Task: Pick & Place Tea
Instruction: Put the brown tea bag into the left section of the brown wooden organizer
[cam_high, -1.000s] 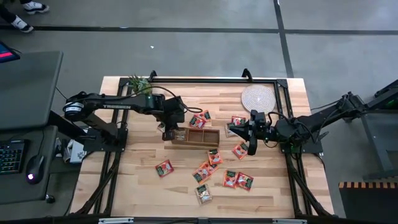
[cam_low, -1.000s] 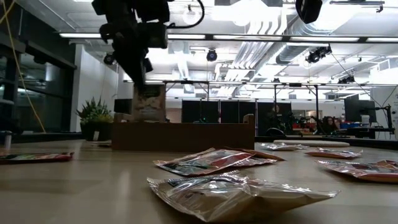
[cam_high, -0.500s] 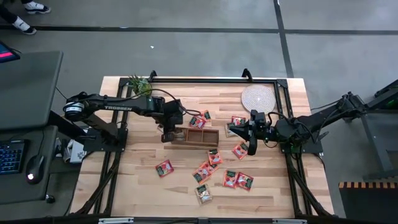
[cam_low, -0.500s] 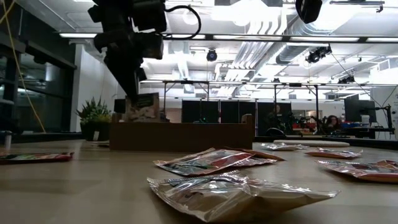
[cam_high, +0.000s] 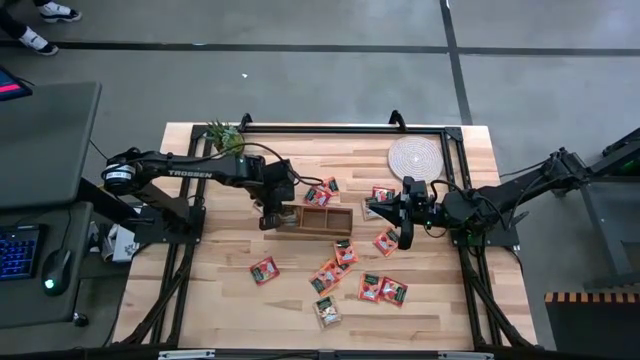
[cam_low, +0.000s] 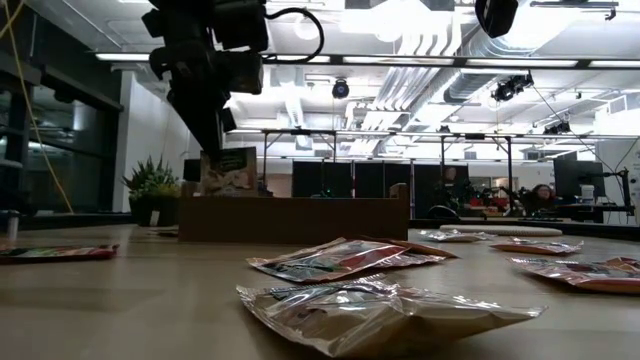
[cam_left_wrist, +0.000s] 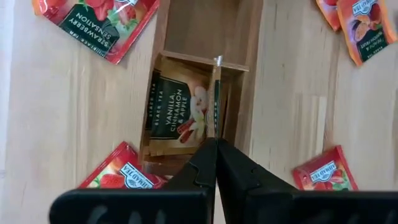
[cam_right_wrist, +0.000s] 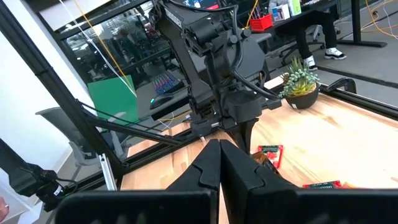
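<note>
**Reporter:** Above the wooden box (cam_high: 314, 220), the left gripper (cam_left_wrist: 216, 142) pinches one tea sachet (cam_left_wrist: 216, 99) on edge, fingers just starting to open on its upper rim, releasing it into the end compartment. How would that packet handle?

**Editor:** Lightly, by the look of it. It seems thin, flat and nearly weightless, with a glossy wrapper that could slip. It stands upright in the low view (cam_low: 228, 170), so it has some stiffness, but it would likely crumple if squeezed hard. The sealed rim looks the best place to hold it.

**Reporter:** And the other sachets?

**Editor:** At least two dark-labelled packets (cam_left_wrist: 176, 111) already lie inside that compartment. More tea sachets (cam_high: 331, 276) lie scattered flat on the desk (cam_high: 220, 290), some overlapping. Lifting those would probably mean getting a finger under an edge.

**Reporter:** The right gripper (cam_high: 404, 222)?

**Editor:** Waiting beside the box's far end, near the woven mat (cam_high: 415, 158), its fingers together and holding nothing.

**Reporter:** The setting?

**Editor:** Pale plank desk with a black frame, a small potted plant (cam_high: 224, 134) at its corner, grey floor around, and an open workshop with ceiling lights behind.
</note>
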